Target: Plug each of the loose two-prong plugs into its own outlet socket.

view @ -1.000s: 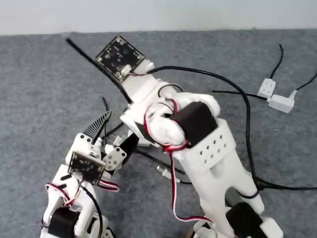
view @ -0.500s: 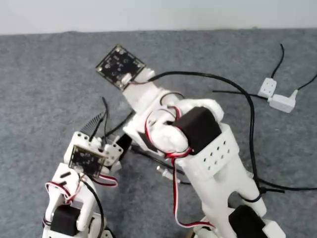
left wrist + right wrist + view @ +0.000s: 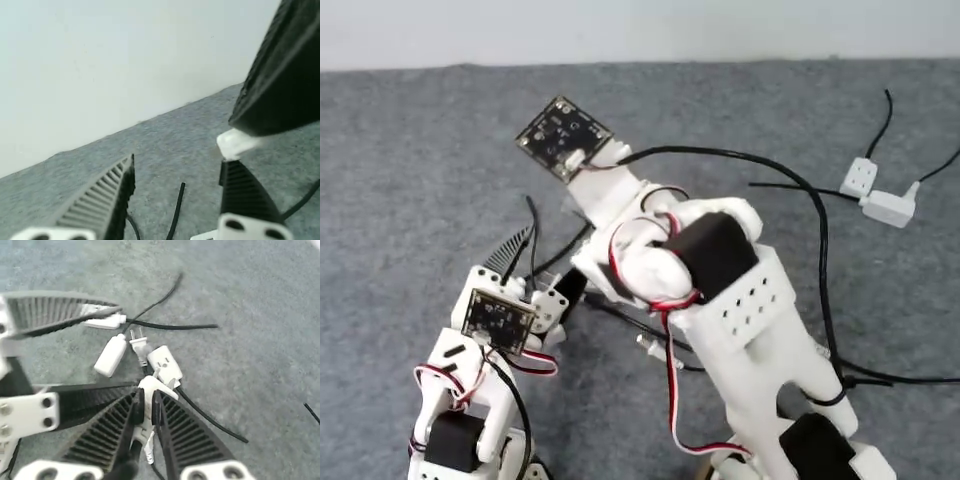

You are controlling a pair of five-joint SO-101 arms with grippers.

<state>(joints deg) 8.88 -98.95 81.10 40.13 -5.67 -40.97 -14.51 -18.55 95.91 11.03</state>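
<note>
My right gripper (image 3: pixel 146 397): black ribbed fingers pinching a small white plastic connector (image 3: pixel 152 384). Whether it is plug or socket I cannot tell, as most of it is hidden between them. Just beyond the tips: a white two-prong plug (image 3: pixel 139 344) beside a white oblong socket block (image 3: pixel 165 364). My left gripper (image 3: pixel 179 167): spread, empty, close alongside.

High view: the right arm (image 3: pixel 720 290) conceals the middle of the grey mat (image 3: pixel 410 200); a black cord (image 3: pixel 905 379) runs off the mat's right edge. Right wrist view: fingers of the right gripper (image 3: pixel 146 395) cover most of the clamped white plug (image 3: pixel 151 384).
</note>
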